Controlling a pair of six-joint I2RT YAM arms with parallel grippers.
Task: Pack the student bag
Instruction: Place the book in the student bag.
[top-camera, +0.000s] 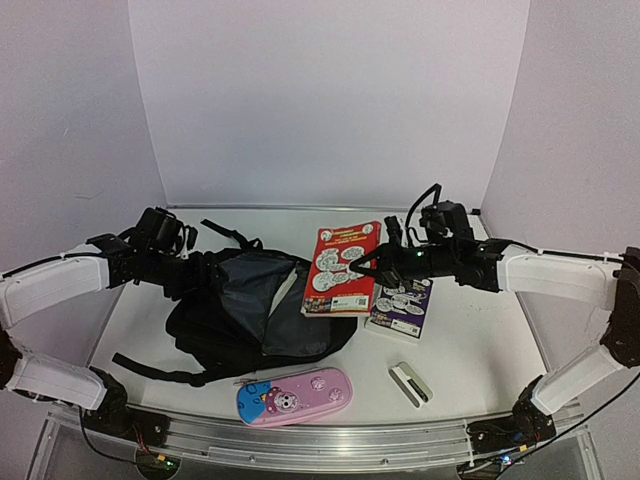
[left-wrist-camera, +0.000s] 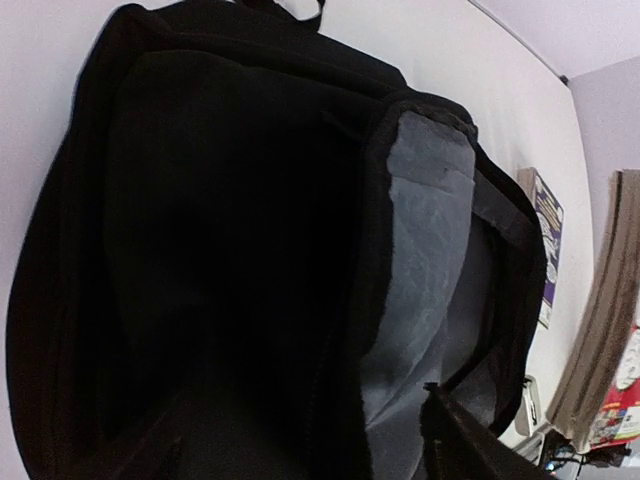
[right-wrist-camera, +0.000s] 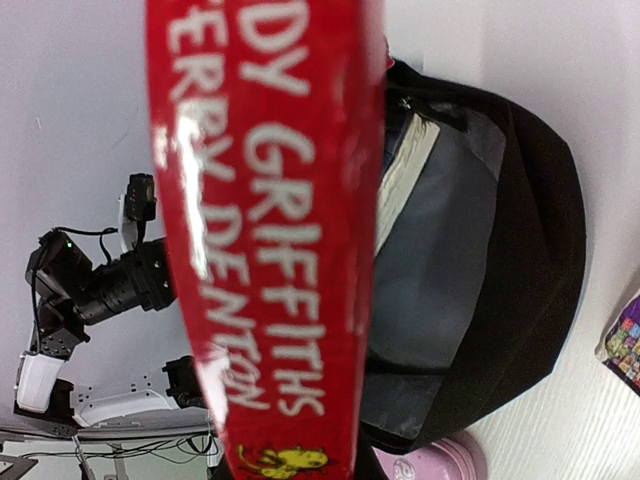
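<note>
1. The right gripper (top-camera: 373, 262) is clenched on the near edge of the red book (top-camera: 340, 262). It pinches the book across its thickness so it can travel edge-first. In the wrist view the red spine fills the space just ahead of the jaws.
2. Just beyond those jaws, the book's far edge overlaps the open mouth of the student bag (top-camera: 230, 325). The book appears tilted up off the table (top-camera: 480, 345), a pose that would suit sliding it in against the grey lining (top-camera: 255, 290).
3. Just beside and below the right jaws, a purple book (top-camera: 402, 305) lies flat, probably next in line.
4. The left gripper (top-camera: 195, 262) sits at the bag's opposite rim, facing the right jaws across the opening. I cannot tell whether it grasps the fabric or stands loose. Its position suggests it is there to hold the mouth spread.
5. Well away from both jaws, towards the arm bases, a pink-and-blue pencil case (top-camera: 295, 397) lies unpacked beside the bag.
</note>
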